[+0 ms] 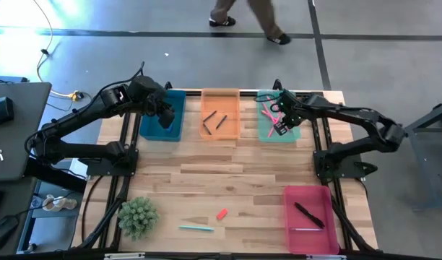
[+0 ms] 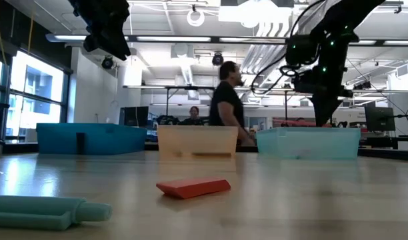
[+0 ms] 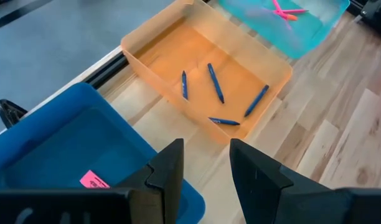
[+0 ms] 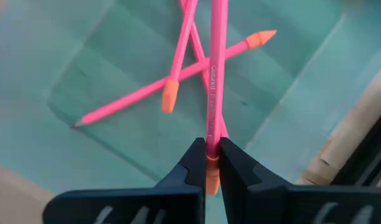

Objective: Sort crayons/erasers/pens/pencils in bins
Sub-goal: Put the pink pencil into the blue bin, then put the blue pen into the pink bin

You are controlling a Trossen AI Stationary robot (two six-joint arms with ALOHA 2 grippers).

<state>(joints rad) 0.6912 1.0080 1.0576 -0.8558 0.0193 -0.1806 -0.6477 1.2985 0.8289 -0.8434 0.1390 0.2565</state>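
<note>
While the right end effector (image 4: 207,163) clamps a pink pencil (image 4: 215,74), sorting is under way.
Left end effector (image 3: 206,168), fingers apart, hovers over the blue bin (image 1: 175,130) at eleven o'clock.

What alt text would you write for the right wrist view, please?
The right gripper is shut on a pink pencil near its eraser end, above the light green-teal bin. More pink pencils lie crossed inside it.

Translucent plastic bins (image 1: 219,121) on a smooth, pale wooden table (image 1: 228,180).
</note>
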